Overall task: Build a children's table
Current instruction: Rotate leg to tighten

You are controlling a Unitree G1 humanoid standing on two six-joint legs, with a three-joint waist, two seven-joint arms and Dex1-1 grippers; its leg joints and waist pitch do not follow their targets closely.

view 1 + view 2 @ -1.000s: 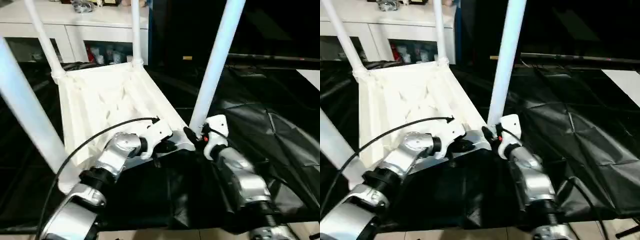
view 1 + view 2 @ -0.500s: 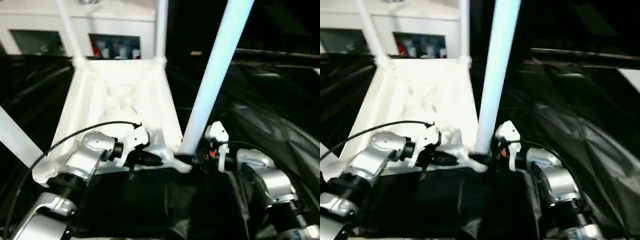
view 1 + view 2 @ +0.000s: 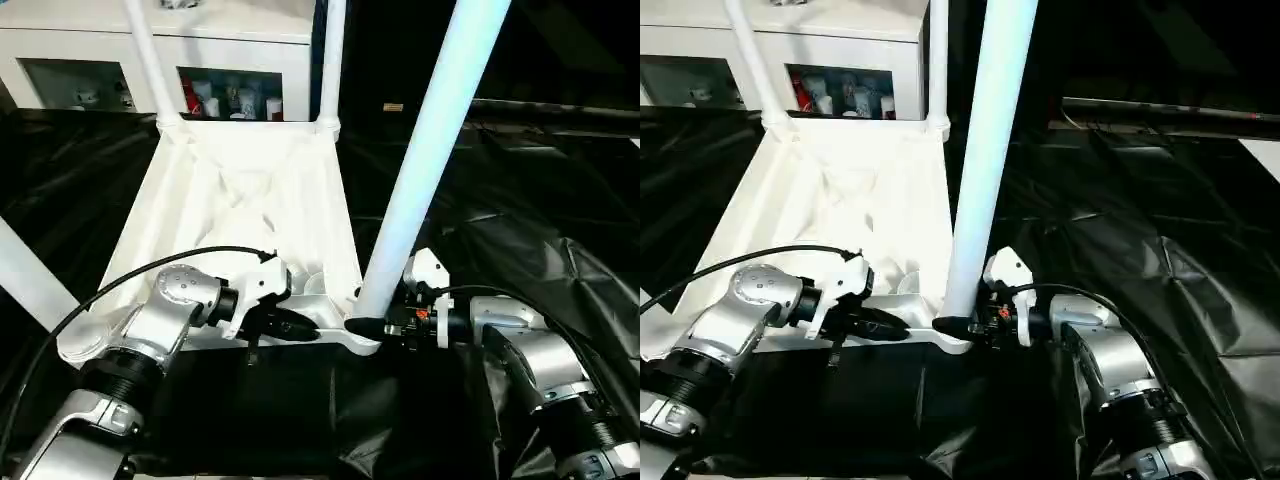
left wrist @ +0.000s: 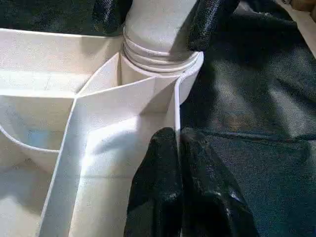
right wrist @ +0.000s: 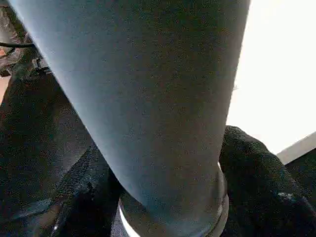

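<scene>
- Black-covered work table (image 3: 560,200) under everything; white cabinet (image 3: 230,40) with bottles on its shelves behind.
- Table top (image 3: 245,215) lying upside down on the black cover, ribbed underside up, rim toward the robot.
- Four legs standing up from the corner sockets: far-left leg (image 3: 148,55), far-right leg (image 3: 330,55), near-right leg (image 3: 430,150), and near-left leg (image 3: 25,275) at the left edge of the view.
- Left gripper (image 3: 300,325) pinched on the near rim (image 4: 174,118) just beside the near-right socket, one black finger (image 4: 158,182) inside the rim wall and one outside; apparently steadying the top.
- Right gripper (image 3: 975,325) clamped round the base of the near-right leg, black fingers (image 5: 256,182) on either side of the tube, right at the socket.
- In the left wrist view, ridges of the leg's collar (image 4: 158,54) still showing above the socket mouth; hard to say whether fully seated or needing a further push or twist.
- Judged progress: nearly finished, all four legs in place.
- Likely left: seating this last leg firmly, letting go with both grippers, then turning the table over onto its legs.
- Seating of the other three legs too far off to check.
</scene>
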